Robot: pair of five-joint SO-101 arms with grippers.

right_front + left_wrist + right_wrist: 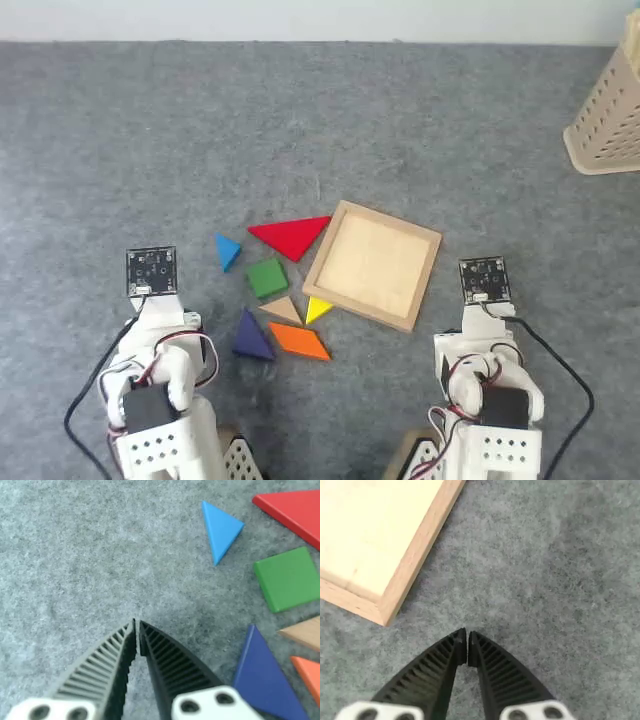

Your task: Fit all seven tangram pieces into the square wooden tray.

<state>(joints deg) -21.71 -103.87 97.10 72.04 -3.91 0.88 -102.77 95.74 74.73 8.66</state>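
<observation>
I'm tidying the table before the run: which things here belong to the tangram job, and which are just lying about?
Job: tray, red triangle, blue triangle, green square, tan triangle, yellow triangle, navy triangle, orange parallelogram.
Lying about: beige holder.

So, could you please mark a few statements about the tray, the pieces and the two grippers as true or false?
1. The wooden tray holds nothing. True.
2. The left gripper grips the light blue triangle. False: it is shut on nothing, and the triangle lies on the mat apart from it.
3. The red triangle and green square lie on the left arm's side of the tray. True.
4. The right gripper is wide open. False: it is shut, over bare mat near a tray corner.
</observation>
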